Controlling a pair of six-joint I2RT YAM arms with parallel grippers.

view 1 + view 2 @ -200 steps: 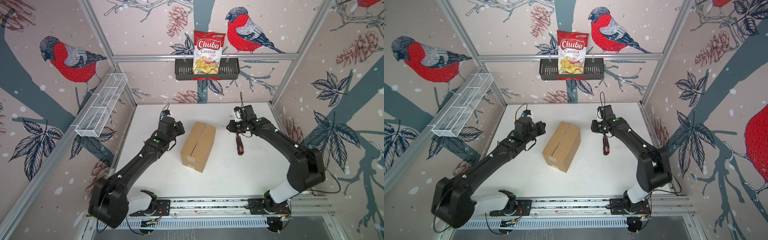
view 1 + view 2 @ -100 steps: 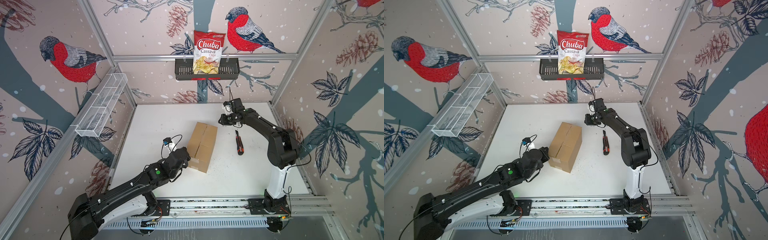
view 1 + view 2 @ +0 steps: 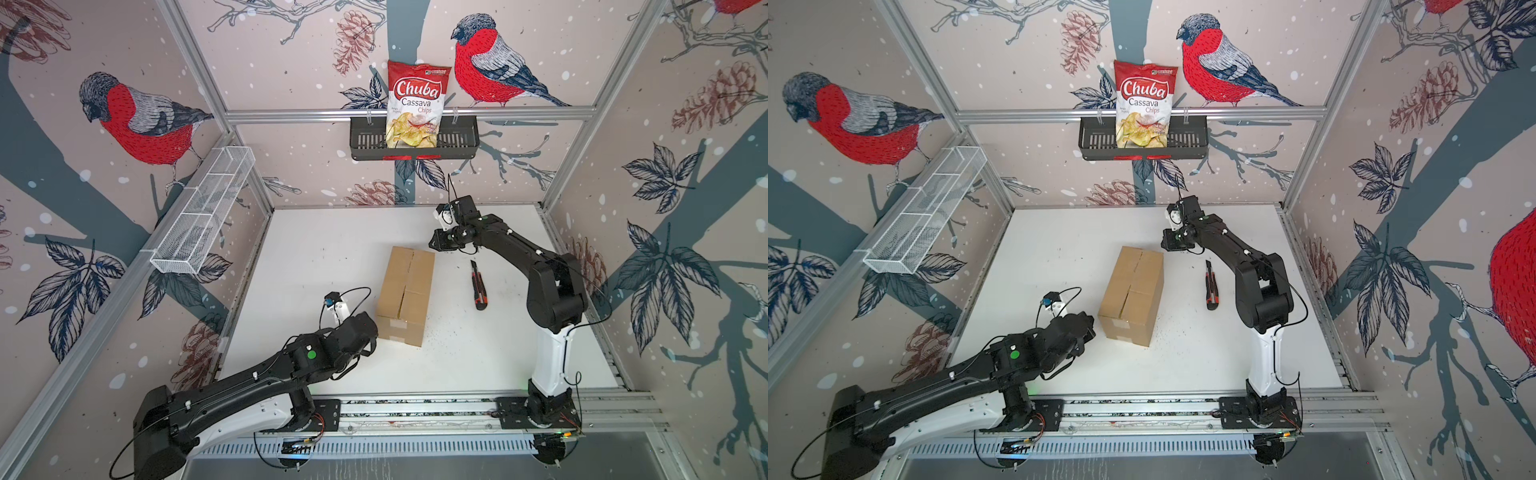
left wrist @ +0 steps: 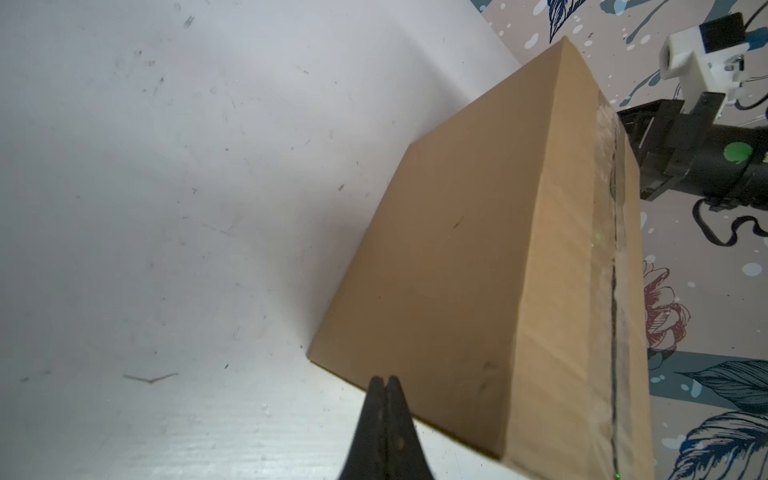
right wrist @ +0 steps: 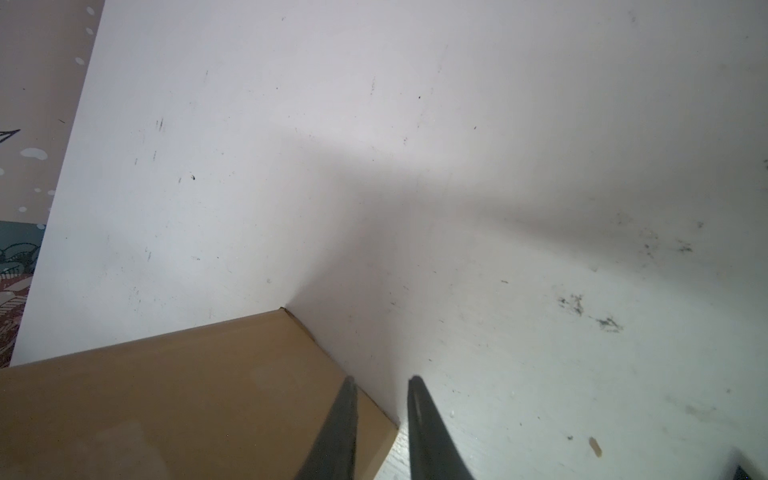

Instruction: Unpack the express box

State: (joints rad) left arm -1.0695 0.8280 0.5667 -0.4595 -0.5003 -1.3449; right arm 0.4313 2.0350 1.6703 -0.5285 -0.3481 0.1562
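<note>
The express box [image 3: 405,293] [image 3: 1133,291] is a brown carton lying flat mid-table with its taped flaps closed. My left gripper [image 3: 372,334] [image 3: 1091,328] is low at the box's near left corner. In the left wrist view its fingers [image 4: 385,379] are pressed together and empty, just short of the box's side [image 4: 457,270]. My right gripper [image 3: 434,243] [image 3: 1165,245] hovers at the box's far right corner. In the right wrist view its jaws [image 5: 382,380] stand a little apart and hold nothing, one finger over the box top [image 5: 166,395], the other over the table.
A black and orange utility knife [image 3: 478,286] [image 3: 1212,286] lies on the table right of the box. A black wall basket [image 3: 457,143] holds a chips bag [image 3: 417,104] on the back wall. A white wire basket [image 3: 203,212] hangs on the left wall.
My left arm has swung from the box's far left side down to its near left corner, and its jaws have closed. My right gripper has moved left to the box's far corner. The box has turned slightly.
</note>
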